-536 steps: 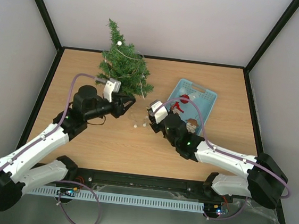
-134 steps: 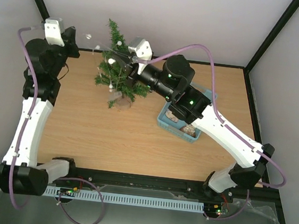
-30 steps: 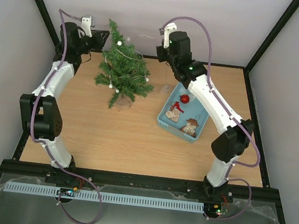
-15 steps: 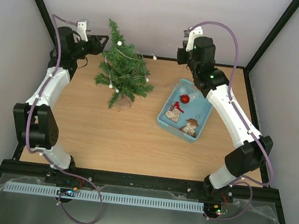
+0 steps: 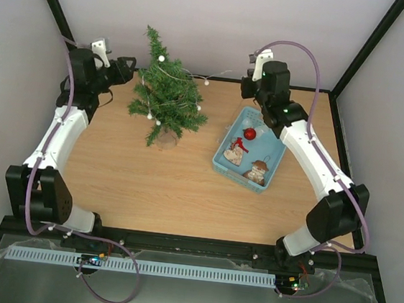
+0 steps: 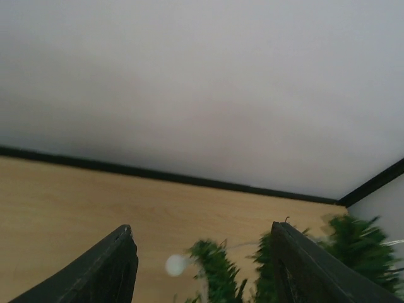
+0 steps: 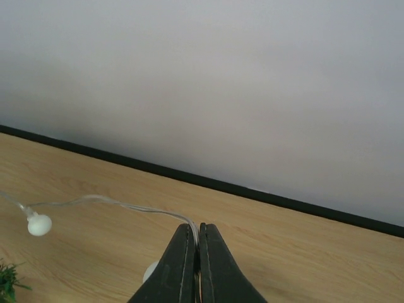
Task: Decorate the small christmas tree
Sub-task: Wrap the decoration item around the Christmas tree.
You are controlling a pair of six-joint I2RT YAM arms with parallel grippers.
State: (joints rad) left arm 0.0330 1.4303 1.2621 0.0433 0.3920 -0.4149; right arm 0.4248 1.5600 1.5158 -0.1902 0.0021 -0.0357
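Observation:
The small christmas tree [image 5: 165, 98] stands at the back left of the table, wound with a thin light string [image 5: 206, 82] of white beads. My left gripper [image 5: 127, 65] hangs just left of the treetop, open with nothing between its fingers. In the left wrist view the left gripper [image 6: 202, 230] frames green tips of the tree [image 6: 218, 273] and one white bead [image 6: 175, 265]. My right gripper [image 5: 243, 80] is to the right of the tree, above the table's back edge. In its own view the right gripper [image 7: 194, 228] is shut on the light string [image 7: 95, 201], which trails left to a bead [image 7: 39, 224].
A light blue basket [image 5: 282, 149] sits right of the tree, under the right arm. It holds a red ball [image 5: 249, 133] and two other ornaments [image 5: 259, 172]. Grey walls close in the back and both sides.
My left gripper has opened, letting go of the light string, and drawn back left and down from the treetop. The right gripper has swung right, still holding the string.

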